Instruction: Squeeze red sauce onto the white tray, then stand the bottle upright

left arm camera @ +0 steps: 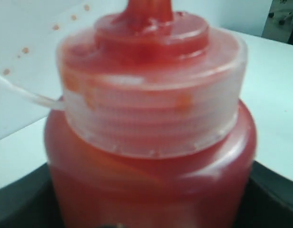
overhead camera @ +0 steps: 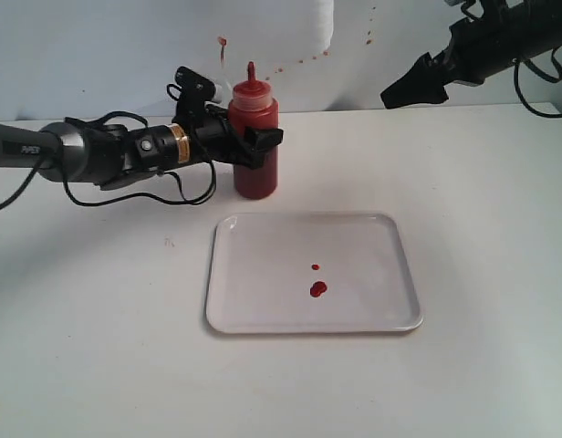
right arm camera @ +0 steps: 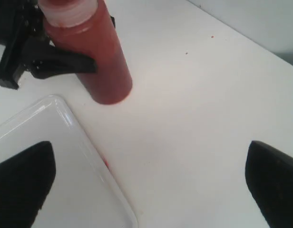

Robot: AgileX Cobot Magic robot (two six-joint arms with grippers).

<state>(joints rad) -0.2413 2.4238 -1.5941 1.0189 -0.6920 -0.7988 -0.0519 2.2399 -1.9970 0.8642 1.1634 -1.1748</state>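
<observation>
The bottle [overhead camera: 255, 146] stands upright on the table just behind the white tray [overhead camera: 263, 310], its nozzle pointing up. My left gripper [overhead camera: 251, 139] reaches in from the left and is shut on the bottle's upper body; close up the bottle [left arm camera: 151, 156] fills the space between the dark fingers [left arm camera: 275, 190]. Two small blobs of red sauce [overhead camera: 317, 289] lie near the tray's middle. My right gripper [overhead camera: 401, 91] hangs open above the table's back right, holding nothing. From there it [right arm camera: 151, 190] looks down on the bottle [right arm camera: 101, 57] and a tray corner [right arm camera: 42, 142].
Red splatter [overhead camera: 222, 43] dots the pale wall behind the bottle. A faint red speck [overhead camera: 169, 242] marks the table to the left of the tray. The left arm's cables [overhead camera: 185, 187] droop onto the table beside the bottle.
</observation>
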